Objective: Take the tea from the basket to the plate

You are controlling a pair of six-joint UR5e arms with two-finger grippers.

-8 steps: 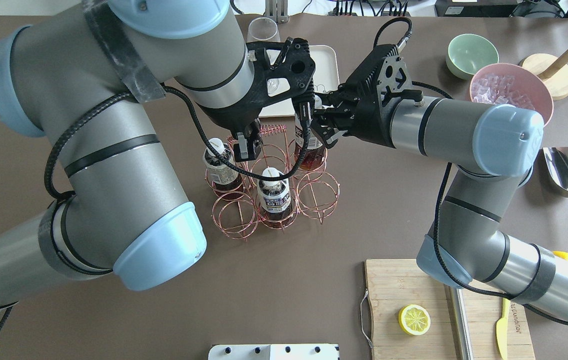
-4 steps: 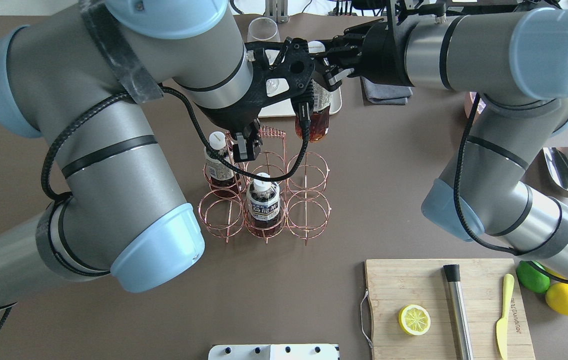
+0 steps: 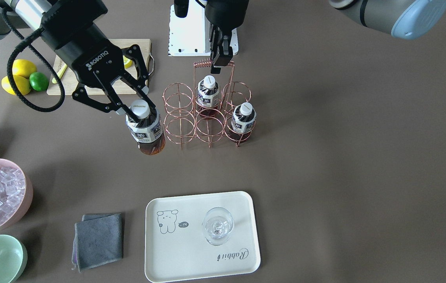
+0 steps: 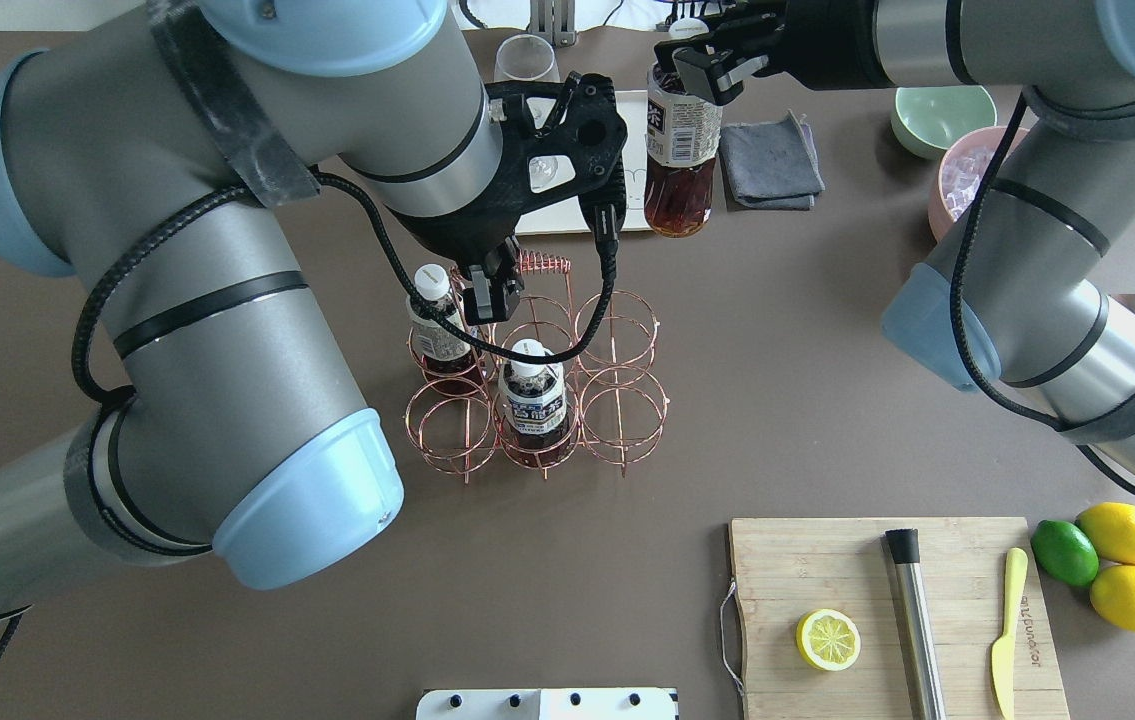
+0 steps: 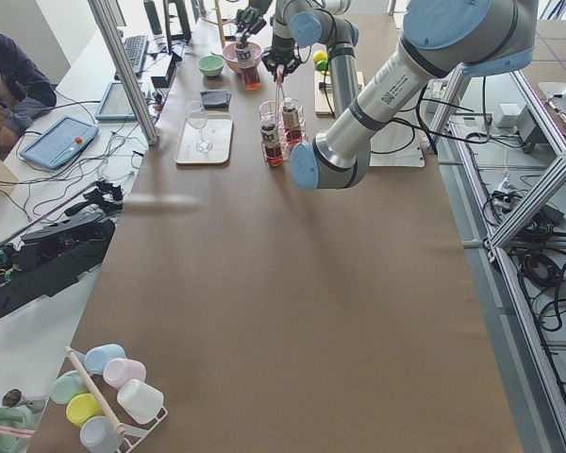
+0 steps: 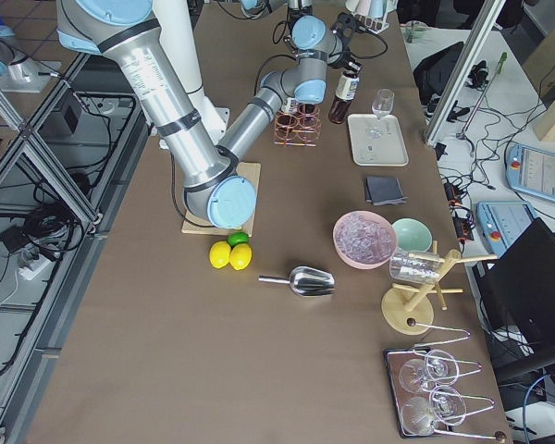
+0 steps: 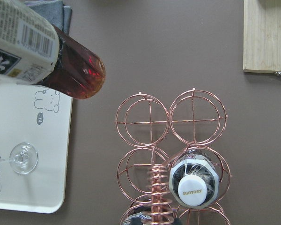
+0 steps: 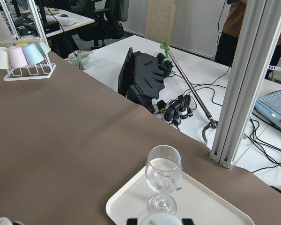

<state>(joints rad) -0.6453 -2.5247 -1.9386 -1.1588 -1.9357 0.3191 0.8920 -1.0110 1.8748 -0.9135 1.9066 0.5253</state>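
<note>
The tea [image 3: 146, 131] hangs in the air just off the basket [image 3: 178, 95], beside the corner ring on the robot's right in the row farther from the robot. It is clear of every ring and slightly tilted, with its dark base lowest. The right gripper [image 3: 138, 111] is clamped on it high up, one finger on each side of the neck under the white cap.

The left gripper [image 3: 218, 65] is at one end of the basket's coiled handle [image 3: 204, 62], its fingers drawn together on it as far as the views show. Two more bottles stand upright in the basket. One [image 3: 207, 94] is in the middle ring of the row nearer the robot, the other [image 3: 242, 119] in the far row's corner ring on the robot's left.

Beyond the basket from the robot, well apart, lies the plate [image 3: 191, 255] with a wine glass [image 3: 217, 227] standing on it.
</note>
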